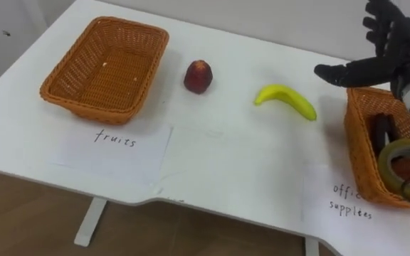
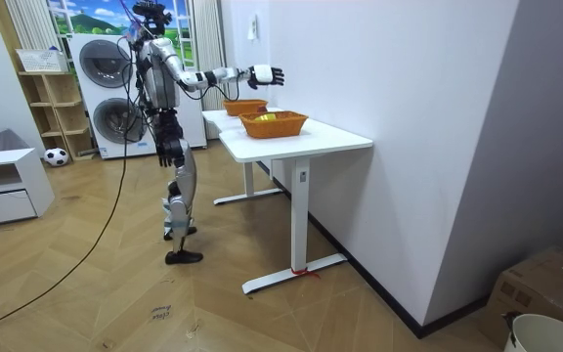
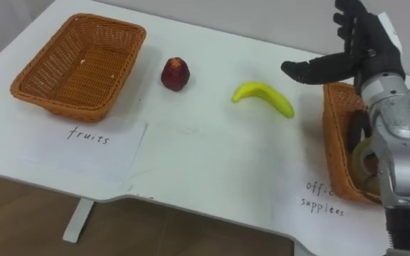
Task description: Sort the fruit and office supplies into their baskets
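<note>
The banana (image 1: pixel 287 100) is lying on the table (image 1: pixel 219 163) just left of the thumb of the right hand (image 1: pixel 397 51), with the red fruit (image 1: pixel 198 76) farther left. The fingers (image 1: pixel 377 25) are spreading wide, holding nothing, above the supplies basket (image 1: pixel 358 139). The fruit basket (image 1: pixel 66 91) is sitting farthest left.

The place looks like a home laundry or utility room set up for housework trials. Two stacked washing machines (image 2: pixel 110 93) stand against the far wall beside an open wooden shelf (image 2: pixel 55 112), with a ball (image 2: pixel 56 155) on the herringbone wood floor (image 2: pixel 115 284) and a low white drawer cabinet (image 2: pixel 3 186) nearby. On the white table (image 2: pixel 335 138), a handwritten paper label (image 1: pixel 116 142) lies at the near edge before a wicker basket (image 1: pixel 105 60).
</note>
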